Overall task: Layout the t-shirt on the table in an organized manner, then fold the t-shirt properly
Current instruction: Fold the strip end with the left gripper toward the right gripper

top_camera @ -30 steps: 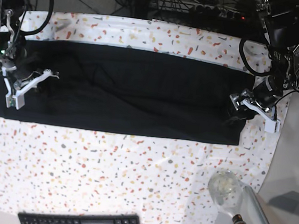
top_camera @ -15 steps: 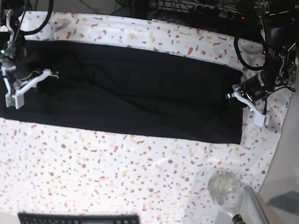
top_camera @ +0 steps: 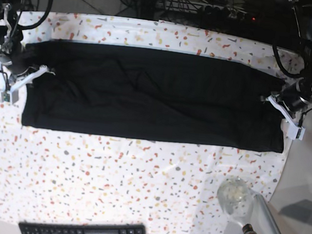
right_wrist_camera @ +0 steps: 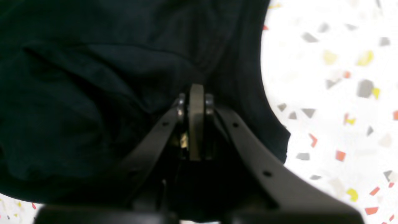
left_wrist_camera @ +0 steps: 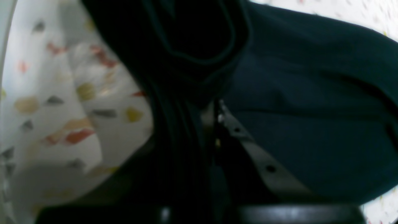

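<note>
On speckled table (top_camera: 137,193), t-shirt (top_camera: 153,94), keyboard (top_camera: 85,233)

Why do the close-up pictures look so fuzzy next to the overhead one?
Left wrist view: very close, so the t-shirt and table flecks smear out of focus. Right wrist view: soft too, dark cloth losing detail. Base view: sharp, evenly lit.

Both arms extended to opposite ends, wrists angled downward. Left gripper (top_camera: 276,102) closed, fingers (left_wrist_camera: 242,137) pinched together with fabric between them. Right gripper (top_camera: 29,73) likewise closed, fingers (right_wrist_camera: 196,102) pressed tip to tip.
</note>
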Controlling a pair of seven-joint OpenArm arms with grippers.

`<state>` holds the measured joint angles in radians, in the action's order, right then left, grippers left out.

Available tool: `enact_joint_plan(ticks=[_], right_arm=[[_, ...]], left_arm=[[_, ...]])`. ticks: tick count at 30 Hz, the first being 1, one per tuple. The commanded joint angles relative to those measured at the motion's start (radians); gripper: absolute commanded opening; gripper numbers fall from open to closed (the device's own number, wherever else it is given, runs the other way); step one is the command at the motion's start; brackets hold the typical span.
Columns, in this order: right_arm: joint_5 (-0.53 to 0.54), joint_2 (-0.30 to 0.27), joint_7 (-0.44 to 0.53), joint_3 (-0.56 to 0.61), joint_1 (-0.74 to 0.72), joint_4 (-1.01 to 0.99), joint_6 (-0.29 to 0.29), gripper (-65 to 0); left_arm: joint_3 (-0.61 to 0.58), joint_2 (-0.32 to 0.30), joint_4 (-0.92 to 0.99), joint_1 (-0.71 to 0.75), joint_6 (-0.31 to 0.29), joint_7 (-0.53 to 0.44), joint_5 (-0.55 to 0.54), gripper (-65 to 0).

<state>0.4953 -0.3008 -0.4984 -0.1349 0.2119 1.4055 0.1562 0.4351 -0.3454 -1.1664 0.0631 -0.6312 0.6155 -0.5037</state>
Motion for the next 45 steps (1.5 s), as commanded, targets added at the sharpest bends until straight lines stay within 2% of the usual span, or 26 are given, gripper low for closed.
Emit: enact_joint_plan(ticks=[1, 6, 8, 12, 15, 19, 23, 33, 39, 45], right_arm=[[0.01, -0.015, 0.017, -0.021, -0.002, 0.021, 0.007, -65.0], [0.01, -0.015, 0.017, -0.072, 0.004, 0.022, 0.007, -65.0], [0.01, -0.015, 0.017, -0.081, 0.004, 0.024, 0.009, -65.0], [0.01, -0.015, 0.017, -0.09, 0.005, 0.024, 0.009, -65.0], [0.01, -0.015, 0.017, -0.09, 0.005, 0.024, 0.009, -65.0], [0.01, -0.016, 0.017, -0.09, 0.007, 0.024, 0.009, -65.0], [0.01, -0.016, 0.017, -0.09, 0.007, 0.024, 0.009, -65.0], [0.01, -0.018, 0.017, -0.09, 0.001, 0.024, 0.009, -65.0], [0.01, -0.018, 0.017, -0.09, -0.001, 0.021, 0.009, -65.0], [0.01, -0.018, 0.017, -0.09, -0.001, 0.021, 0.009, -65.0]], left_arm=[[-0.018, 0.009, -0.062, 0.024, 0.027, -0.013, -0.013, -65.0], [-0.192, 0.075, -0.258, 0.122, 0.208, -0.013, -0.013, -65.0], [-0.256, 0.09, -0.297, 0.131, 0.261, -0.013, -0.013, -65.0], [-0.41, 0.108, -0.34, 0.12, 0.347, -0.013, -0.013, -65.0], [-0.514, 0.111, -0.353, 0.09, 0.386, -0.013, -0.013, -65.0], [-0.657, 0.111, -0.353, 0.047, 0.48, -0.013, -0.02, -65.0], [-0.729, 0.145, -0.352, 0.011, 0.491, -0.013, -0.016, -65.0], [-0.74, 0.236, -0.292, -0.039, 0.491, -0.013, -0.013, -65.0], [-0.838, 0.236, -0.287, -0.069, 0.492, -0.013, -0.013, -65.0], [-0.841, 0.24, -0.244, -0.078, 0.492, -0.016, -0.013, -65.0]])
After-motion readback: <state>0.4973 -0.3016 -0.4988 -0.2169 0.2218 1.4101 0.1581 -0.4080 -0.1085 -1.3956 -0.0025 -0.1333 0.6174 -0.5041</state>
